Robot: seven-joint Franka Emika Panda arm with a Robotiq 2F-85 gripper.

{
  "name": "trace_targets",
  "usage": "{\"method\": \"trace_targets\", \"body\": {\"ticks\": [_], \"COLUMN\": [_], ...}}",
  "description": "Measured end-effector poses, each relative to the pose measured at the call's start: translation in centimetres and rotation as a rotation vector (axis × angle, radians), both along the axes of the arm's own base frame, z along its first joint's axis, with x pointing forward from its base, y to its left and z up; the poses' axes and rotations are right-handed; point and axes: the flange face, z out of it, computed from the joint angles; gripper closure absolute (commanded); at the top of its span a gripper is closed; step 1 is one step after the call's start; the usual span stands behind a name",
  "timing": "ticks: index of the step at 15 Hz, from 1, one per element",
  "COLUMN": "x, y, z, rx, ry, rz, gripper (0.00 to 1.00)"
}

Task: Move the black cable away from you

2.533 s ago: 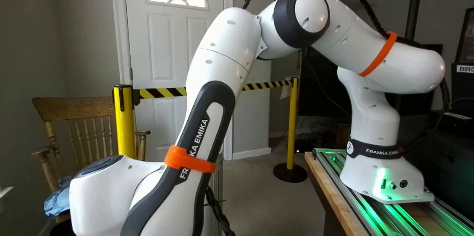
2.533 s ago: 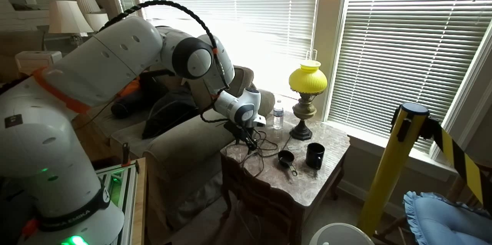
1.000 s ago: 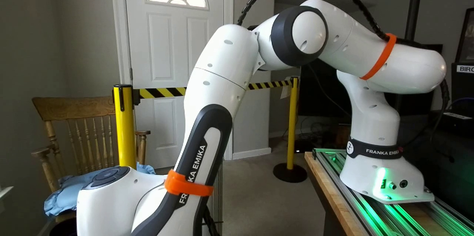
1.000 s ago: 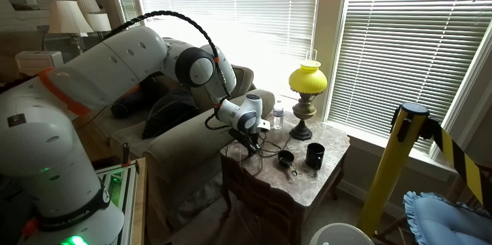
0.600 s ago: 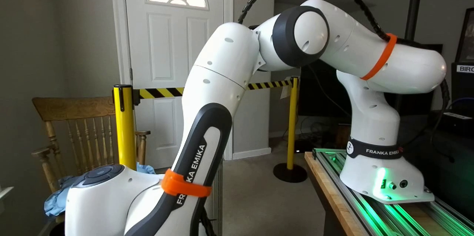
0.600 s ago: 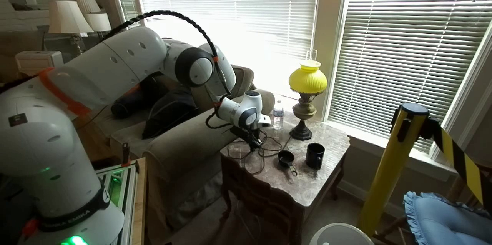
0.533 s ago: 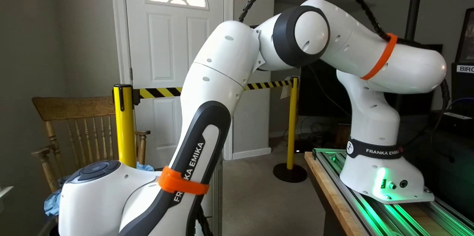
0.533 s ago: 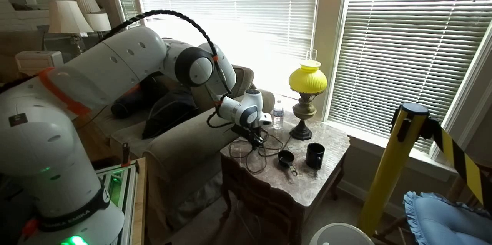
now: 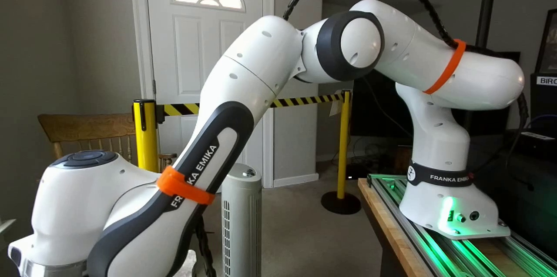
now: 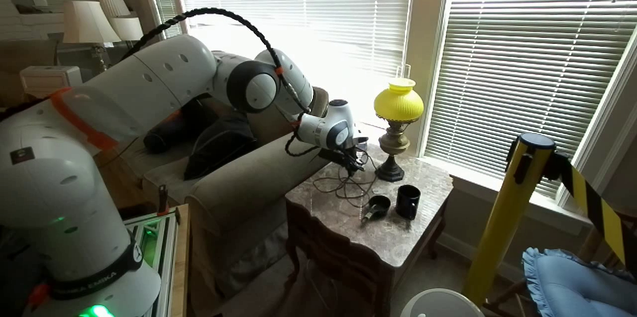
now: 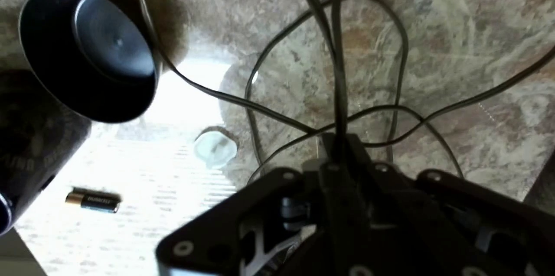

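Note:
The black cable (image 11: 339, 81) lies in loose loops over the marble tabletop in the wrist view. Two of its strands run down together into my gripper (image 11: 340, 144), whose fingertips are pressed shut around them. An exterior view has the gripper (image 10: 354, 166) just above the table's far part, near the lamp, with cable loops trailing on the tabletop (image 10: 398, 242) below and in front. Part of the cable is hidden behind the fingers. The gripper itself is out of frame in the other exterior view.
A small black pan (image 10: 379, 205) and a black mug (image 10: 408, 202) stand near the cable. Behind are a yellow-shaded lamp (image 10: 395, 128) and a water bottle (image 10: 362, 144), mostly hidden by the gripper. A battery (image 11: 93, 201) and a whitish cap (image 11: 215, 149) lie on the table. A sofa arm (image 10: 259, 177) adjoins it.
The gripper has moved up and toward the window and lamp, dragging the cable loops along. The pan has shifted slightly and its handle has swung round to the left. The bottle became mostly covered.

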Motion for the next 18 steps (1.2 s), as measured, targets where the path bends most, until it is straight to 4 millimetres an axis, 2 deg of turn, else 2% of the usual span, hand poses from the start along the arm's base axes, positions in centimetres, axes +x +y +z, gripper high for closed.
{"method": "trace_targets", "body": {"ticks": [3,7,11,18], "x": [1.3,2.0,2.2,2.2], "y": [0.3,1.6,3.0,3.6], "z": [1.2,1.1,-0.1,-3.2], "rx": [0.016,0.075,0.124,0.172], "ry": [-0.036,-0.032,-0.03,-0.013], "rz": [-0.004,-0.053,-0.075,-0.13], "gripper": [0.98,0.98,0.98,0.98]}}
